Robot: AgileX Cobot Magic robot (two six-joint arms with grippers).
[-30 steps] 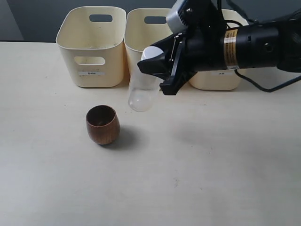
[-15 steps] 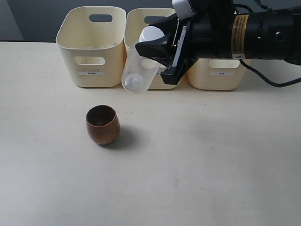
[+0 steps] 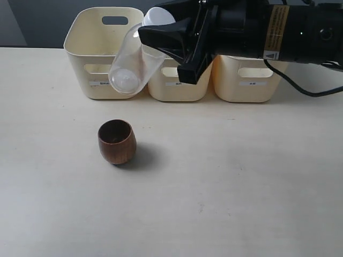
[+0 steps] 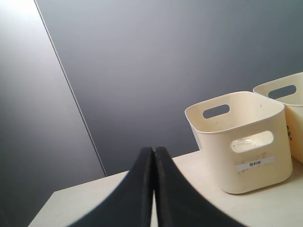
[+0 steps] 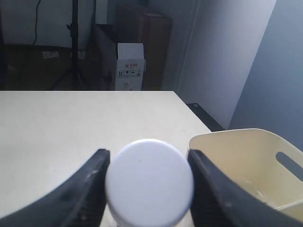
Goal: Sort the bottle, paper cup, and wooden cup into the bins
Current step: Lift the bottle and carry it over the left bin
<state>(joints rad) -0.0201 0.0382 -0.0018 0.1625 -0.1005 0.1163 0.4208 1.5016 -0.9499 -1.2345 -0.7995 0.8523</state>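
My right gripper (image 3: 161, 33) is shut on the clear bottle (image 3: 131, 64) just below its white cap (image 5: 149, 182). It holds the bottle tilted in the air, base out over the front of the left bin (image 3: 104, 53). The middle bin (image 3: 177, 83) and the right bin (image 3: 244, 80) stand beside that one, partly behind the arm. On the table in front stands the dark brown wooden cup (image 3: 117, 141), upright and alone. No paper cup shows in any view. My left gripper (image 4: 154, 150) is shut and empty, off the exterior view, facing the left bin (image 4: 241, 142).
The black right arm (image 3: 278, 35) stretches across the top of the middle and right bins. Through the left bin's handle cut-out (image 4: 252, 141) something pale and clear shows faintly inside. Bare cream table (image 3: 230, 182) spreads before the bins.
The right gripper has carried the bottle up and leftward, from in front of the middle bin to over the left bin's front, tilting it further. The wooden cup has not moved.
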